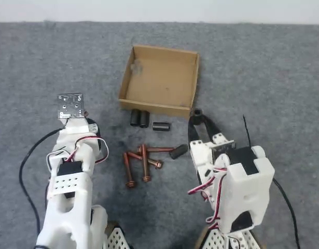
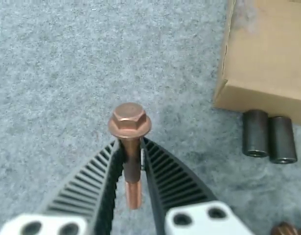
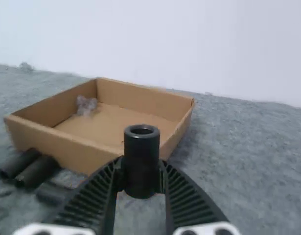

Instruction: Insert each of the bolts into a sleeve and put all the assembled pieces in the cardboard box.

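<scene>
My left gripper (image 2: 130, 145) is shut on a copper bolt (image 2: 130, 125), gripping its shank just under the hex head, above the grey carpet and left of the cardboard box (image 2: 267, 93). My right gripper (image 3: 140, 169) is shut on an upright black sleeve (image 3: 141, 156), its open bore facing up, just in front of the box (image 3: 47, 134). From above, this sleeve (image 1: 197, 111) sits by the near right corner of the box (image 1: 193, 83). Several loose bolts (image 1: 144, 162) lie between the arms. Two sleeves (image 1: 139, 119) lie side by side against the box front.
Another sleeve (image 1: 161, 126) lies right of the pair, and one more (image 1: 178, 151) rests at the tip of a bolt (image 1: 159, 149). A tuft of fluff (image 3: 84, 104) lies inside the box. Open carpet stretches to the left of the box and to its right.
</scene>
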